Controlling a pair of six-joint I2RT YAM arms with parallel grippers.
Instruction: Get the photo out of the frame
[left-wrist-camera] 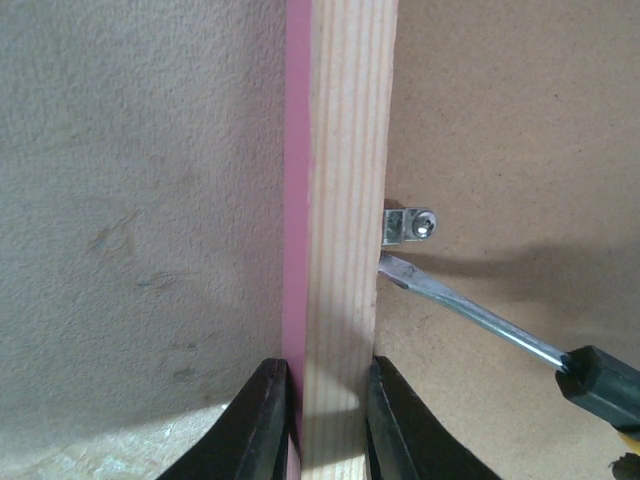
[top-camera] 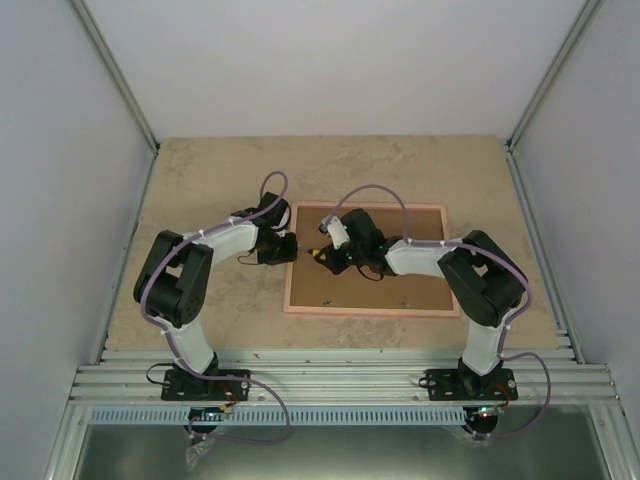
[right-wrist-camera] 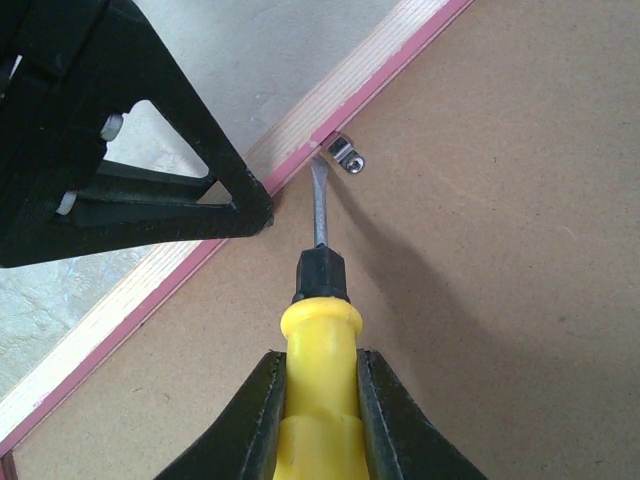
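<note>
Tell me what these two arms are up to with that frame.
The frame lies back side up on the table, its brown backing board showing. The left gripper clamps the frame's left rail. The right gripper holds a yellow-handled screwdriver, its blade tip at the rail's inner edge right beside a small metal clip. The backing is in place and the photo is not visible, so nothing has come out yet.

We see frame (top-camera: pixel 350 295) flat on desk (top-camera: pixel 200 180), near centre, face down, brown fibreboard back up. Pink outer edge, pale wood rail. We note small metal clip (left-wrist-camera: pixel 408 225) at left rail's inner edge.
</note>
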